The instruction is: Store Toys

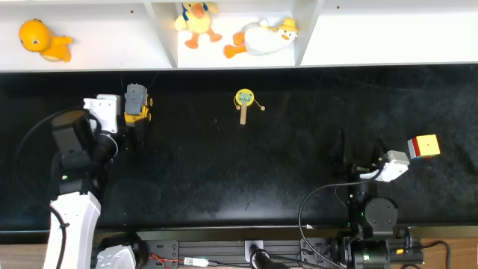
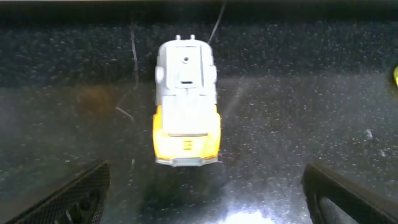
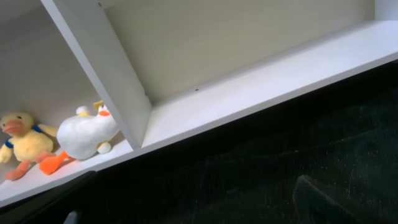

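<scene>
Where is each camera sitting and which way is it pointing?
Top view: overhead, looking down on table, shelf, left arm and right arm.
Left wrist view: low over the table, facing the toy truck beyond the open left gripper.
Right wrist view: above the table, facing the shelf's plush ducks past the open right gripper.
Shared: the toy truck, in top and left wrist views.

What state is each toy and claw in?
Yellow-and-grey toy truck: upright on black table.
Yellow wooden-handled drum: flat on table.
Yellow-and-red cube: on table.
Yellow rubber duck: shelved.
Yellow plush duck: shelved.
White plush duck: shelved, lying.
Left gripper: open, facing truck.
Right gripper: open, empty.
</scene>
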